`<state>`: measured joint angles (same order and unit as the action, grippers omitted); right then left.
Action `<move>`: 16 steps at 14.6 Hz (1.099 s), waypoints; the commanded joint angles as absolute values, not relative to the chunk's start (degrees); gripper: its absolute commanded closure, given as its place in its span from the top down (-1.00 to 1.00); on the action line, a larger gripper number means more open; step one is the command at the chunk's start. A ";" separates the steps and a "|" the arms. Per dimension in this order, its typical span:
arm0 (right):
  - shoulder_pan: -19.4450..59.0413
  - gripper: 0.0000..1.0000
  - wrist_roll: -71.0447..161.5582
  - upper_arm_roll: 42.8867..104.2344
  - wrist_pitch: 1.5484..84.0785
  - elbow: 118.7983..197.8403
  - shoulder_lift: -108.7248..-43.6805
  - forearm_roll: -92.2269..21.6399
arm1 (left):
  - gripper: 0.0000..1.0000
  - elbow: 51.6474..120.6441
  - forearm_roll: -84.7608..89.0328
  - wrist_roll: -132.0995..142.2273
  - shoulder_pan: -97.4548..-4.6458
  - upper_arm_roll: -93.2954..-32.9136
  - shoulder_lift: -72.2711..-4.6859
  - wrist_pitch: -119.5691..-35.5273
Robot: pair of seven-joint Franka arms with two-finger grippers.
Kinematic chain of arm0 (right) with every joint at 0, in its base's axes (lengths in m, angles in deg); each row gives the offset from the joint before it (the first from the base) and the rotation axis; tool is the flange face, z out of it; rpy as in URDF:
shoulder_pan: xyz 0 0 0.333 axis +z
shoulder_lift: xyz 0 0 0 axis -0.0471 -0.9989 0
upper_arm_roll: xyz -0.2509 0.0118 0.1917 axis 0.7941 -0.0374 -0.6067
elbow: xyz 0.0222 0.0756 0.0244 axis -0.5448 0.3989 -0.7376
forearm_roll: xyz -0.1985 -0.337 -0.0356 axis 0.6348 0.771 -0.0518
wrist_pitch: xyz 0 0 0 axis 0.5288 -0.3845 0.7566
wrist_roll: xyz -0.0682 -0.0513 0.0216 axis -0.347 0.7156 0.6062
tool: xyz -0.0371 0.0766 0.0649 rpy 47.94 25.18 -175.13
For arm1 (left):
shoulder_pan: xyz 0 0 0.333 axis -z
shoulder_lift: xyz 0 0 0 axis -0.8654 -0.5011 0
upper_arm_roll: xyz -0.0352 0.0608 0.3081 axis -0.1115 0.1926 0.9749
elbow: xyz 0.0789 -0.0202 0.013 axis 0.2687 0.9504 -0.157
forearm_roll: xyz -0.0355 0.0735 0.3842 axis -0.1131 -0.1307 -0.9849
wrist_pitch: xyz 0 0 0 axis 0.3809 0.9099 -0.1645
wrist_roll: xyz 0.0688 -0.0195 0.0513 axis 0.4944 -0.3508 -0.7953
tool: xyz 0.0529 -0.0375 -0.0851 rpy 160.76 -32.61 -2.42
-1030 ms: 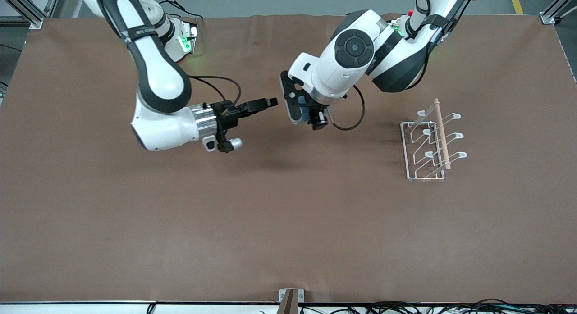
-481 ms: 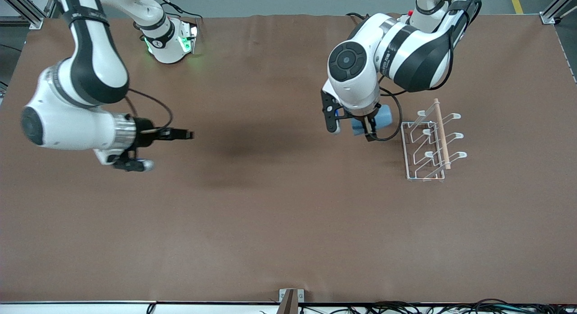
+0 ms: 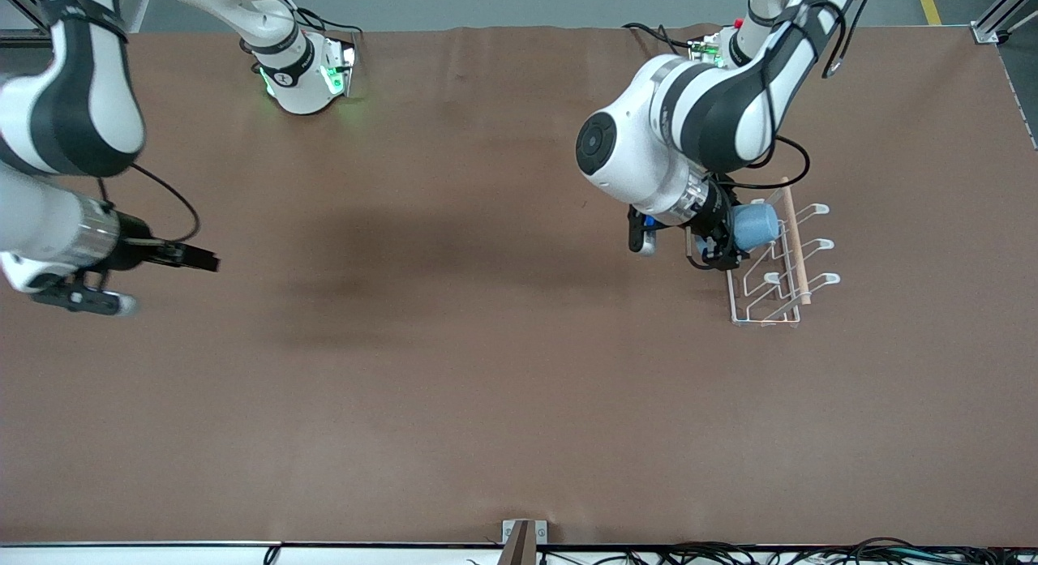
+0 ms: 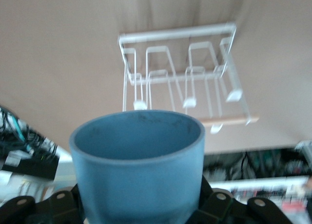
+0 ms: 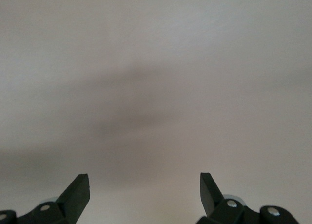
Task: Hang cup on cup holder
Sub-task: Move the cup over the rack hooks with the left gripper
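At the right arm's end of the table point(image 3: 454, 403), the right gripper point(image 3: 190, 261) hangs in the air over bare brown cloth, well apart from everything else. In the right wrist view its two dark fingertips point(image 5: 78, 192) stand wide apart with nothing between them, only the cloth and a soft shadow below.

Across the middle of the front view lies the same plain brown cover, marked by a broad, faint shadow.

Toward the left arm's end, the left gripper point(image 3: 723, 234) is closed on the cup point(image 3: 754, 226), a small blue-grey cylinder without a handle. The cup is held on its side, its open mouth turned toward the right arm's end. In the left wrist view the cup point(image 4: 139, 168) fills the lower part of the picture, lighter blue inside, clamped near its base by the dark jaws, and the cup holder point(image 4: 178, 72) shows past its rim. From the front the cup sits over the holder's edge on the side toward the right arm's end, close to one of the white looped prongs point(image 3: 764, 238); whether it touches a prong is hard to tell. The wooden rod point(image 3: 793, 237) runs along the holder's top.
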<state>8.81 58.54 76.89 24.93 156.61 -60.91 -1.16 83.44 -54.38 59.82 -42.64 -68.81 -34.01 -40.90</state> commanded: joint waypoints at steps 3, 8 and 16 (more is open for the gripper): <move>2.89 1.00 51.79 75.93 21.86 158.17 -54.06 2.69 | -0.99 87.42 -70.19 56.17 -42.52 -68.77 -40.61 -35.46; 0.94 1.00 52.05 75.93 17.04 153.80 -51.33 1.99 | -0.97 89.52 -79.70 54.14 -42.52 -66.67 -47.04 -31.84; 2.79 1.00 52.66 75.58 14.29 144.46 -52.04 2.08 | -0.69 90.32 -84.90 50.38 -42.43 -64.64 -53.72 -28.59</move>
